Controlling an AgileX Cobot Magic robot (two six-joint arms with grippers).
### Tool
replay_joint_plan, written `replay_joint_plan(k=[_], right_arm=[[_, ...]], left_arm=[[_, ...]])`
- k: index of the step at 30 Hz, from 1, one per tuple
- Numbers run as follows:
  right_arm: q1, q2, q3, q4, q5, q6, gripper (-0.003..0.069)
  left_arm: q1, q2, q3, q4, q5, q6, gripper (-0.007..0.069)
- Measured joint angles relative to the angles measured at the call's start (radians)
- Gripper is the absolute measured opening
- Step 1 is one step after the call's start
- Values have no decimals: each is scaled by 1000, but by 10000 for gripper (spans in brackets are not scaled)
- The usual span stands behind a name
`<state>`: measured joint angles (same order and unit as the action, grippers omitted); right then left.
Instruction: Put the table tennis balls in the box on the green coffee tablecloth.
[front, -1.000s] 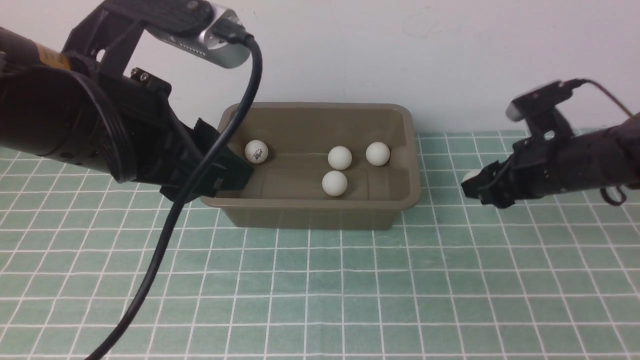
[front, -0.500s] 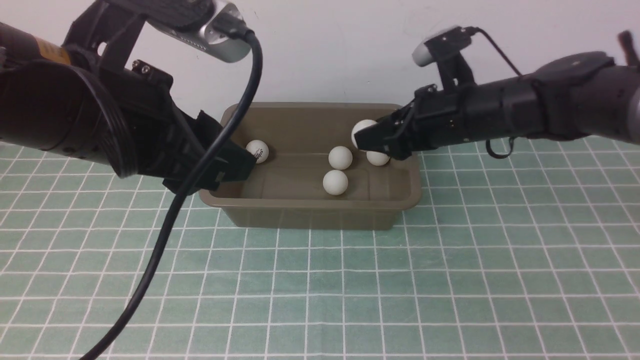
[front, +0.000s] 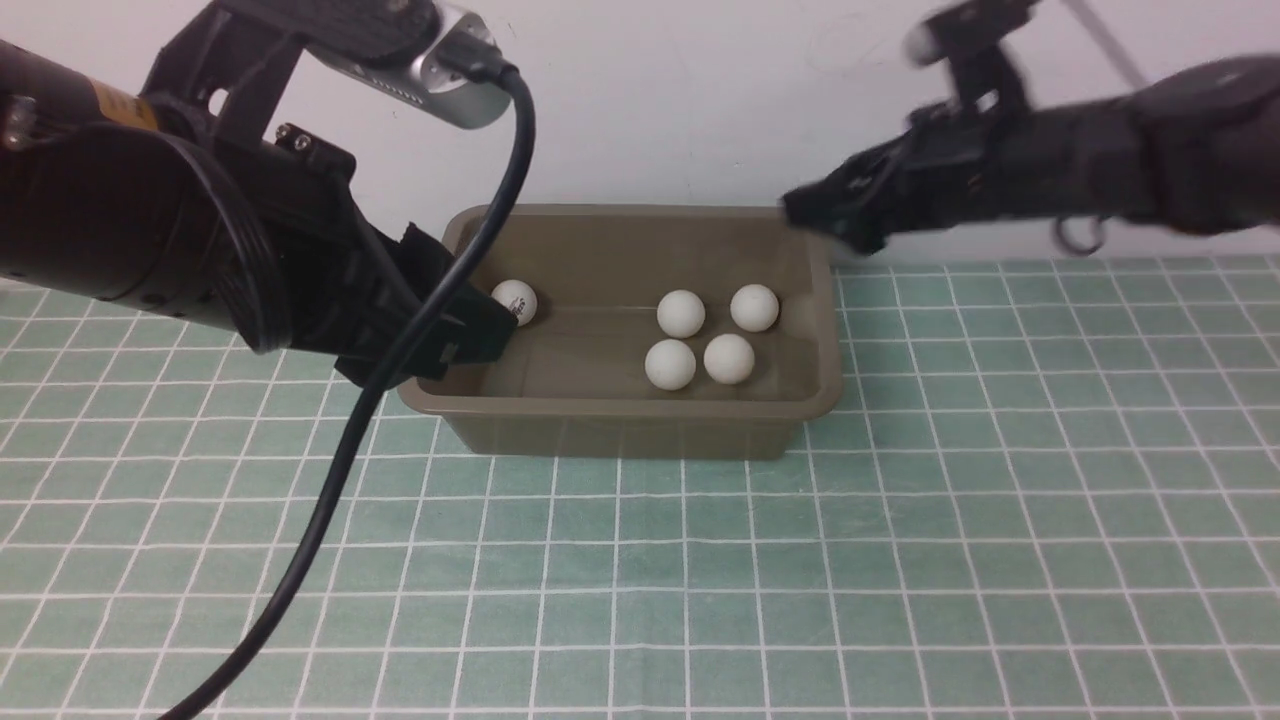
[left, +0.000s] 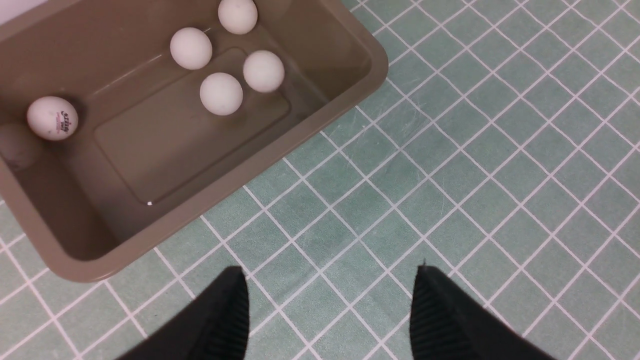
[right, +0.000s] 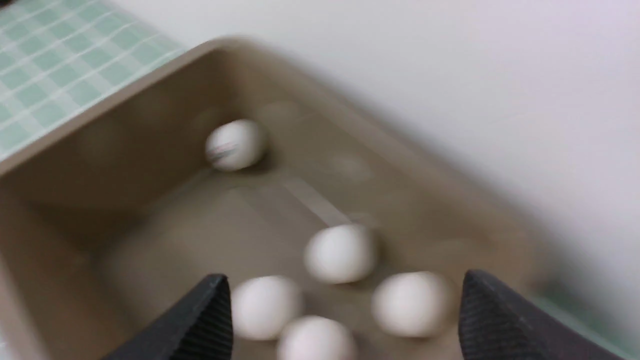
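So, front view: five table tennis balls (front: 729, 358) inside the box (front: 620, 425) on the green coffee tablecloth (front: 900, 560); four clustered toward right end, one marked ball alone near left end. Right gripper (front: 830, 215) blurred, above box's far right corner, nothing held. Left gripper (front: 470, 345) over near left rim, partly hidden by cable. Left wrist view: left fingers (left: 227, 315) apart, empty, over cloth beside box. Right wrist view: right fingers (right: 205, 320) spread wide, empty, balls below, blurred. Risks, prob: left arm nudging rim on retreat, shifting box; light balls may bounce or roll w/ any jolt.
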<state>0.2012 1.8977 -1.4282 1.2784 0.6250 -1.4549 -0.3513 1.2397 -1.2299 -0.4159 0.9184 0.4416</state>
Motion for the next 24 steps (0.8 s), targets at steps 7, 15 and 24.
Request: replay_joint_plan(k=[7,15,24], right_arm=[[-191,-217,0,-170,-27,59,549],[-311,-543,55,-276,-5,148,549],[-314,-896,297,-448,-102,350,549]], left_arm=[[0,0,0,0,-4,0,395],[0,0,0,-1,-7,0,395],[0,0,0,-1,-8,0,395]])
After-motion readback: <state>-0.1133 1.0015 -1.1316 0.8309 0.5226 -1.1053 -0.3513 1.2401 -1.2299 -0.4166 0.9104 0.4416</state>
